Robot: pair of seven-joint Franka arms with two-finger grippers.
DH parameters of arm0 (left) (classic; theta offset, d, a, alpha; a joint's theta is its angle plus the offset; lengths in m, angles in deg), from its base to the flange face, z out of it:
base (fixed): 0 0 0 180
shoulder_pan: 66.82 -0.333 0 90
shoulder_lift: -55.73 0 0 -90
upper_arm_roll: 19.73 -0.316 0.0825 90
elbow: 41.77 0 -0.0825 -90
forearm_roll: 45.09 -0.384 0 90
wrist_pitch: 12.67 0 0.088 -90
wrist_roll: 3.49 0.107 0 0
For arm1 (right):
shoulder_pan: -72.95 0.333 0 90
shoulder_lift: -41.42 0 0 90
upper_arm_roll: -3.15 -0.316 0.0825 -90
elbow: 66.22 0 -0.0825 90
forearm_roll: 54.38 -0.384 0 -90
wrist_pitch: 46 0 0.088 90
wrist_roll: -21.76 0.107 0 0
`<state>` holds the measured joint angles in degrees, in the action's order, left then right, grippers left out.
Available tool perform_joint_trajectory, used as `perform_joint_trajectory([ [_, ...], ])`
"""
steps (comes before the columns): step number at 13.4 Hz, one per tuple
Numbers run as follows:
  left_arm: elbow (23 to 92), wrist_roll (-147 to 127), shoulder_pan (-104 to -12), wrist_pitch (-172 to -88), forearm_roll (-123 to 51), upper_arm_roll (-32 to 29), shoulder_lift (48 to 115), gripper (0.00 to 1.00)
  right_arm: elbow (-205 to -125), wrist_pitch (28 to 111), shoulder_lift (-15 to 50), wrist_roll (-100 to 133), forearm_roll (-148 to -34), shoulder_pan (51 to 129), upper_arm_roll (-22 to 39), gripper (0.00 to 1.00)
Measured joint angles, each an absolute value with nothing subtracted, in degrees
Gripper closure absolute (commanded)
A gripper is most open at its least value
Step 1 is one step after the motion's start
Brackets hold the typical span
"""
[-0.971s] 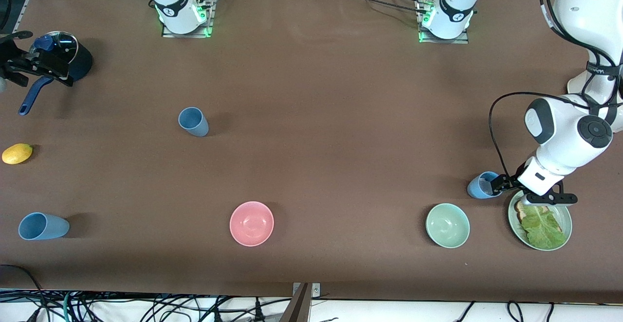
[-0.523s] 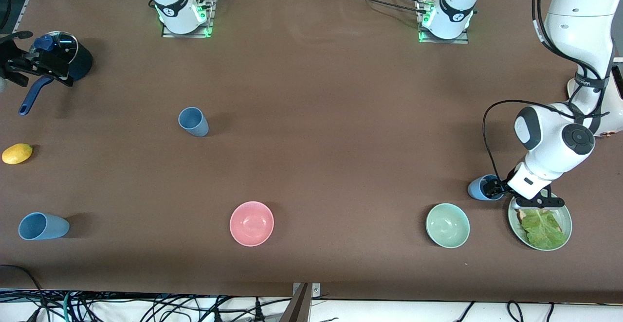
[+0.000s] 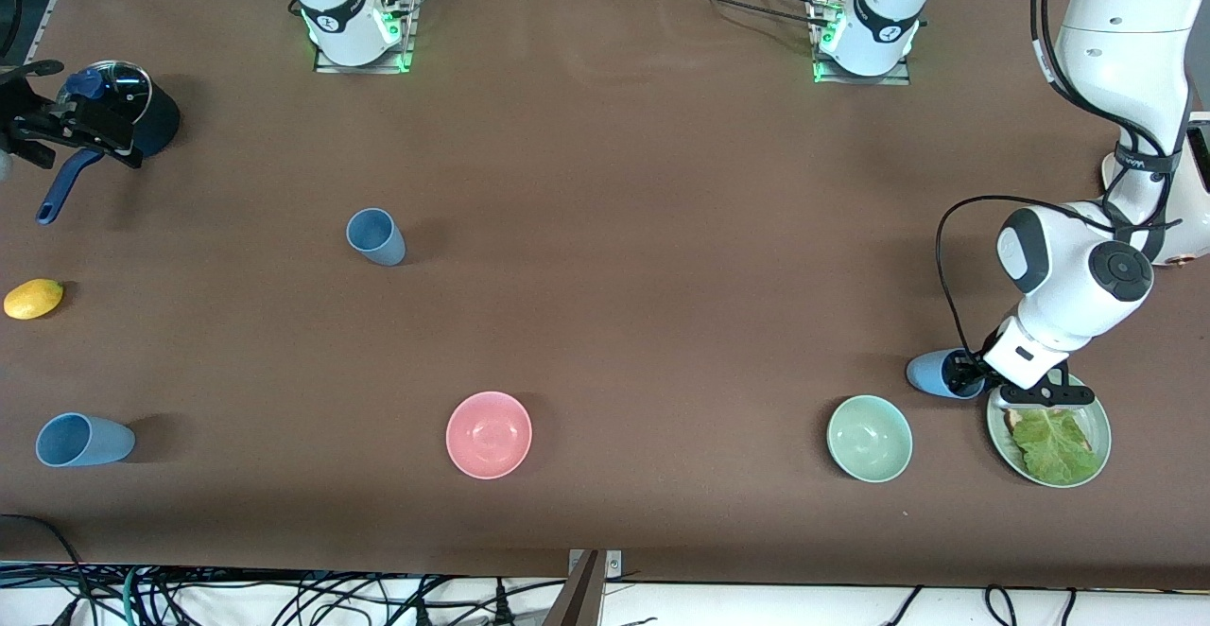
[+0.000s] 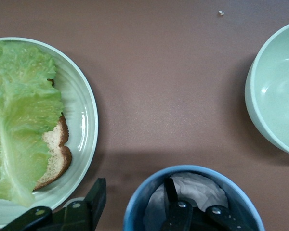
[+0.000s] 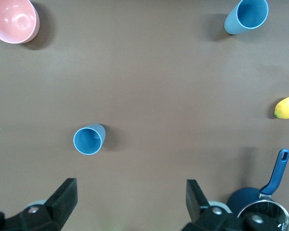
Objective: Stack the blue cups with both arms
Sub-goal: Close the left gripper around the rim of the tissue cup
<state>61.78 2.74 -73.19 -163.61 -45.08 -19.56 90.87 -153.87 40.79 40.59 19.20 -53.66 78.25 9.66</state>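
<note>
Blue cup (image 3: pixel 928 372) stands beside the lettuce plate (image 3: pixel 1097 429), and the left gripper (image 3: pixel 966 375) straddles its rim, one finger (image 4: pixel 177 211) inside, one (image 4: pixel 92 198) outside, apparently not yet pinching. Right gripper (image 3: pixel 57 130) waits spread wide and empty over the saucepan (image 3: pixel 142 115).

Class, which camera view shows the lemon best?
The front view: the whole lemon lies unobstructed near the right arm's end of the table. The right wrist view catches it only at the picture's edge. The left wrist view does not show it.
</note>
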Motion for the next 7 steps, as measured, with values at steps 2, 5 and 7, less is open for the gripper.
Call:
perform_joint_trajectory([
  [2,61.78,2.67,-73.19,-163.57,-45.05,-19.47,90.75,0.40,-153.86,40.79,40.59,19.20,-53.66,78.25,9.66,0.00],
  [5,61.79,2.51,-73.18,-162.36,-44.12,-19.19,90.56,0.62,-153.86,40.79,40.59,19.20,-53.66,78.25,9.66,0.00],
  [7,62.34,2.01,-72.82,-160.41,-42.64,-18.59,89.57,0.87,-153.86,40.79,40.59,19.20,-53.66,78.25,9.66,0.00],
])
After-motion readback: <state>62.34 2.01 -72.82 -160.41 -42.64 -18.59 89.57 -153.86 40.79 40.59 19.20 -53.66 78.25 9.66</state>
